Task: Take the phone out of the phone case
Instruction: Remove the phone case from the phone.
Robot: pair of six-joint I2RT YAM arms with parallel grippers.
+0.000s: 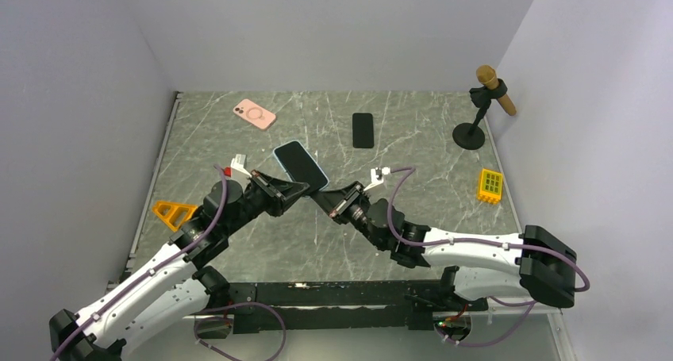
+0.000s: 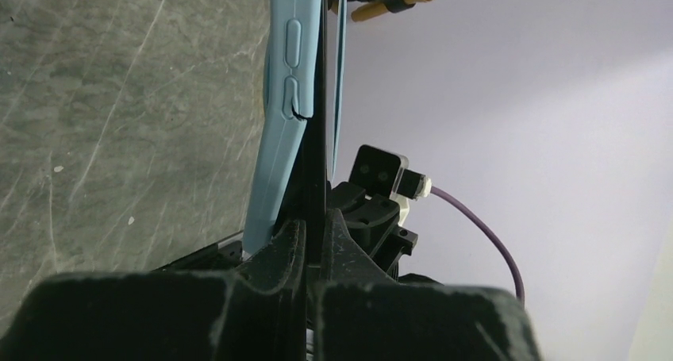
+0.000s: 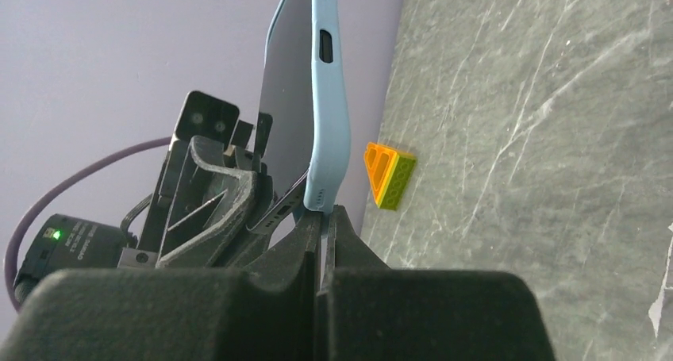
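While the phone (image 1: 300, 163) hangs tilted above the marble table (image 1: 413, 242) at the middle of the top view, both pincers are clenched on its lower end. The left gripper (image 2: 315, 246) pinches the dark phone itself, and the light blue phone case (image 2: 274, 147) bows away from it on the left of that wrist view. The right gripper (image 3: 325, 226) nips the case's bottom edge. A pink case (image 1: 254, 113) lies at upper left and a black phone (image 1: 363, 129) at upper centre.
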